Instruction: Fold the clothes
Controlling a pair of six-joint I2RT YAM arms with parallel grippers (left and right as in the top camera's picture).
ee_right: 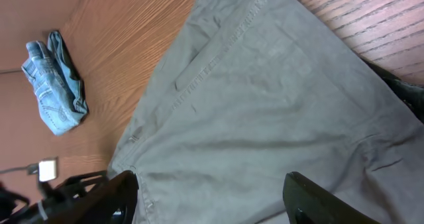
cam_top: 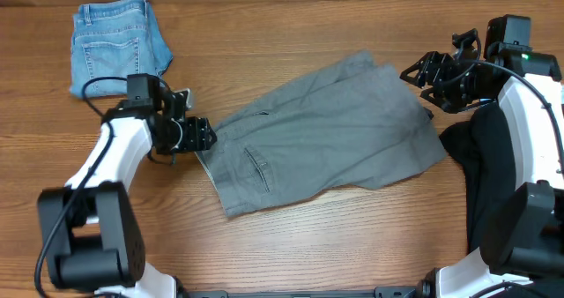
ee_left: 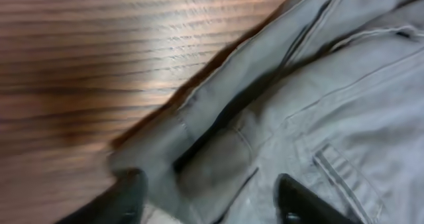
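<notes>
The grey shorts (cam_top: 326, 135) lie spread flat in the middle of the table, waistband to the left. My left gripper (cam_top: 201, 135) is at the waistband's left edge. In the left wrist view its fingers (ee_left: 212, 207) are open and straddle the waistband fabric (ee_left: 265, 118). My right gripper (cam_top: 425, 73) hovers by the shorts' upper right corner. In the right wrist view its fingers (ee_right: 212, 197) are wide open above the grey cloth (ee_right: 265, 98), holding nothing.
Folded blue denim shorts (cam_top: 119, 47) lie at the back left and also show in the right wrist view (ee_right: 56, 91). A black garment (cam_top: 476, 166) lies at the right beside the right arm's base. Bare wooden table (cam_top: 335, 245) lies in front of the shorts.
</notes>
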